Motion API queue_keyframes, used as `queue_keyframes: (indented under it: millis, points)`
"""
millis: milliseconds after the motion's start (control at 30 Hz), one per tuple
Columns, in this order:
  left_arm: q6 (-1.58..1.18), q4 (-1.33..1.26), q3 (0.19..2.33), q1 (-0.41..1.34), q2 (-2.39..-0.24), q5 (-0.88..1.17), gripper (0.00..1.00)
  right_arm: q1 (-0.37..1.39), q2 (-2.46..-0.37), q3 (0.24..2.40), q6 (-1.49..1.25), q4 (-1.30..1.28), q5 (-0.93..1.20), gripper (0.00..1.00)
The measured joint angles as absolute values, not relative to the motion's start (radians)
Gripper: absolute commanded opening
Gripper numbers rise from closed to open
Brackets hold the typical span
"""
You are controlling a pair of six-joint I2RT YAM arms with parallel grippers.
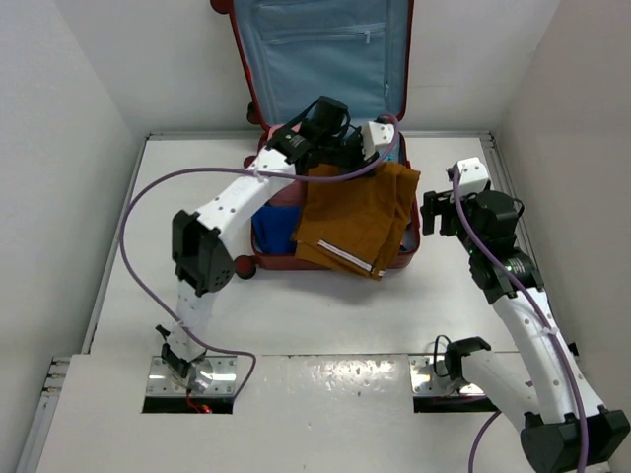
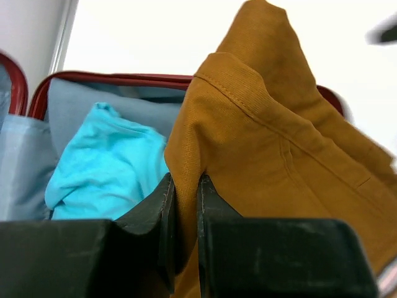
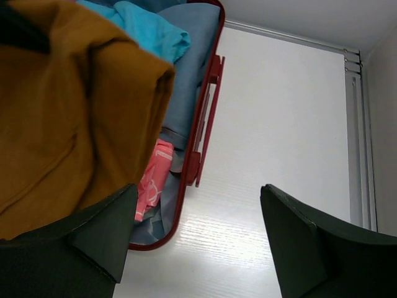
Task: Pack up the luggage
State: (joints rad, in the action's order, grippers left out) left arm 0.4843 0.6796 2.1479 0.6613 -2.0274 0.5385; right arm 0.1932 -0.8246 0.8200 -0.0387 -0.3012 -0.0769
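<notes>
Right, starting nearest me: the right gripper (image 3: 197, 194) hangs over the table (image 1: 325, 305) towards its right edge, just beside the right wall of the luggage (image 1: 279, 263). Its fingers are spread wide with nothing between them (the wrist view shows the luggage's corner and bare tabletop in the gap).

Next out is the luggage itself, lying open around the middle of the table's far half, its dark red shell down and its small wheels at the left corner. A mustard-brown garment (image 1: 360, 212) is draped across the right part of the open half and spills over the near rim. Under and beside it I can see a blue cloth (image 1: 274, 227) on the left side, a pink item (image 3: 154, 180) low against the right wall, and a turquoise cloth (image 2: 105, 167) further in.

Beyond that, the left gripper (image 2: 185, 192) reaches over the far part of the open half, its fingers pinched together on a raised fold of the mustard-brown garment.

Furthest away, the lid (image 1: 325, 69) stands upright at the table's far edge, showing its blue-grey lining.
</notes>
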Motion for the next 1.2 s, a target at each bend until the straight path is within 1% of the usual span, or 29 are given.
queue_keyframes:
  millis: [67,433,467,700,1000,1133,1200]
  points:
    - [0.445,0.641,2.197,0.650,-2.100,0.523,0.00,0.182,-0.835,0.822,-0.042,-0.303,-0.080,0.80]
    - [0.377,0.436,2.270,0.615,-2.347,0.376,0.00,0.130,-0.912,0.839,-0.053,-0.315,-0.048,0.80]
    - [0.376,0.410,2.270,0.609,-2.364,0.359,0.00,0.126,-0.921,0.842,-0.054,-0.315,-0.044,0.81]
    - [0.349,0.257,2.294,0.576,-2.461,0.266,0.00,0.122,-0.993,0.881,-0.054,-0.316,-0.010,0.81]
    - [0.304,0.102,2.345,0.560,-2.582,0.273,0.00,0.121,-1.058,0.938,-0.054,-0.317,0.028,0.82]
    - [0.307,0.087,2.354,0.560,-2.602,0.260,0.00,0.121,-1.081,0.946,-0.054,-0.319,0.039,0.82]
    - [0.308,0.084,2.350,0.560,-2.601,0.255,0.17,0.121,-1.093,0.953,-0.057,-0.319,0.046,0.82]
